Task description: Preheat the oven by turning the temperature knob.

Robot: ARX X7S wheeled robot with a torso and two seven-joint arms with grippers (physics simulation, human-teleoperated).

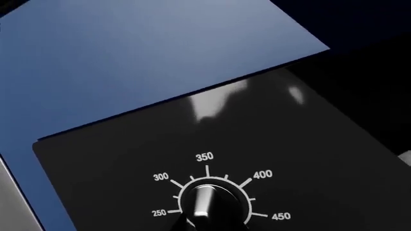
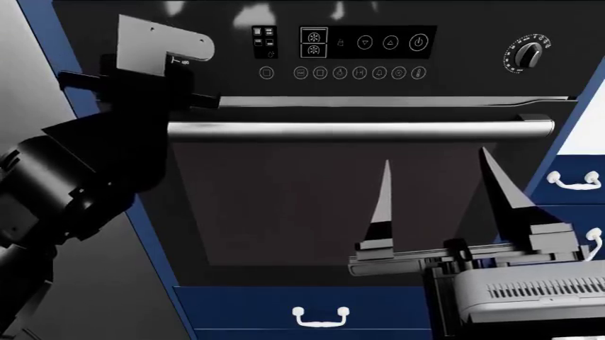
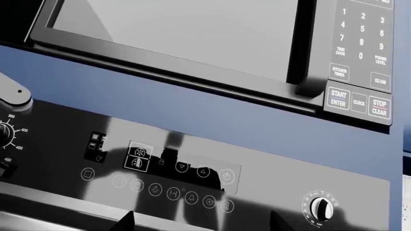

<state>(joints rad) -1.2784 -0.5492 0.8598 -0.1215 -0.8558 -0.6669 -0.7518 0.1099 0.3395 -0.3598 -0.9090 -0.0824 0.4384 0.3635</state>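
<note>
The oven (image 2: 283, 205) is black, with a dark glass door and a silver bar handle (image 2: 359, 129). In the left wrist view the temperature knob (image 1: 212, 208) fills the lower middle, ringed by 250 to 450, its silver bar near 350. My left gripper (image 1: 207, 225) is right at this knob. One dark fingertip (image 1: 183, 224) shows at its rim, and the other is lost against the black. The left arm hides the knob in the head view. My right gripper (image 2: 435, 157) hangs open before the door glass, holding nothing.
A second knob (image 2: 526, 53) ringed by ticks sits at the panel's right end, beside the touch display (image 2: 369, 42). A microwave (image 3: 192, 33) hangs above the oven. Blue drawers with white handles (image 2: 324, 316) lie below and right. A grey steel surface (image 2: 28, 85) stands left.
</note>
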